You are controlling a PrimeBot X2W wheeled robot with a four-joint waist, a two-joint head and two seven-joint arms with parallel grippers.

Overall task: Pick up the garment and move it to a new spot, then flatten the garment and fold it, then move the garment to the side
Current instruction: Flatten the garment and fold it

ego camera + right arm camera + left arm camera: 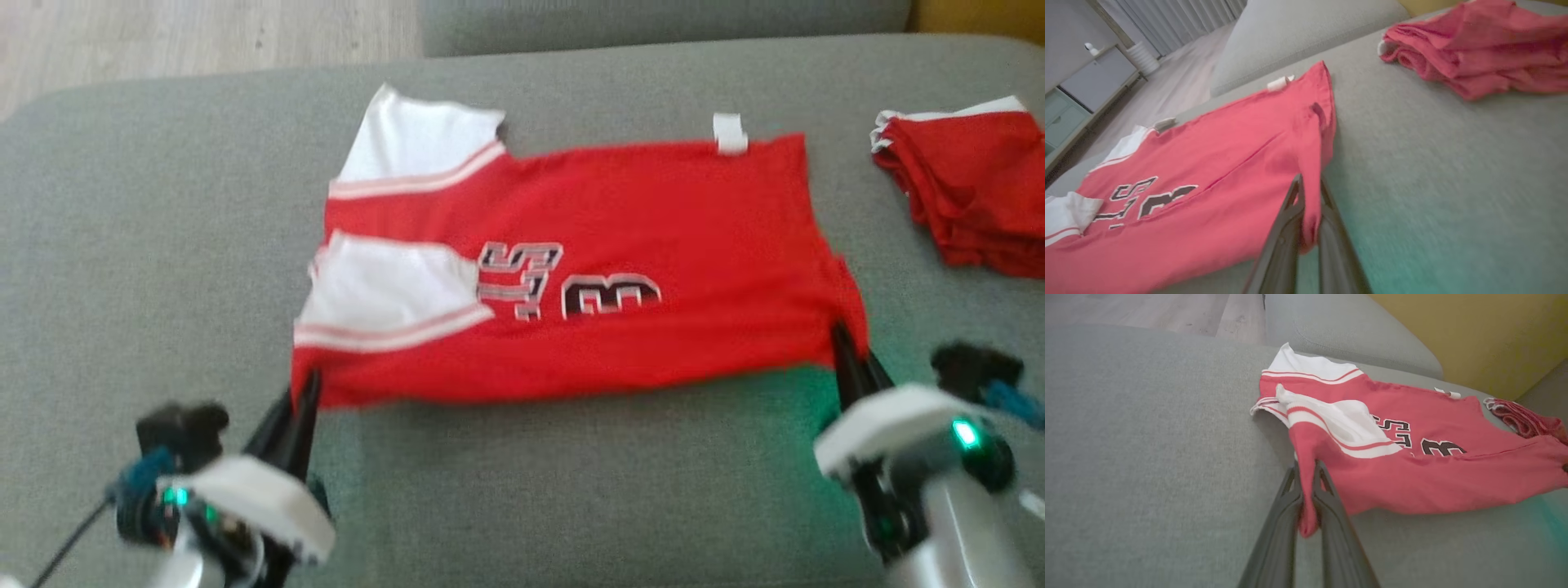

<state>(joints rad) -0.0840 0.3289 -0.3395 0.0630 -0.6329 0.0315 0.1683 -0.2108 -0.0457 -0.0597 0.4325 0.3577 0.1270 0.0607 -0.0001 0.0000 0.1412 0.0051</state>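
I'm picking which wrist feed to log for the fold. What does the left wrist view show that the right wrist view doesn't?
Left wrist view, not the right: the left gripper pinching a sleeve-end corner of the red numbered jersey, and a yellow wall. Right wrist view, not the left: the right gripper shut on the jersey's opposite near corner, a pale cabinet and grey curtains. Both share the jersey spread on the grey fabric sofa, its white tag and the folded red garment pile.
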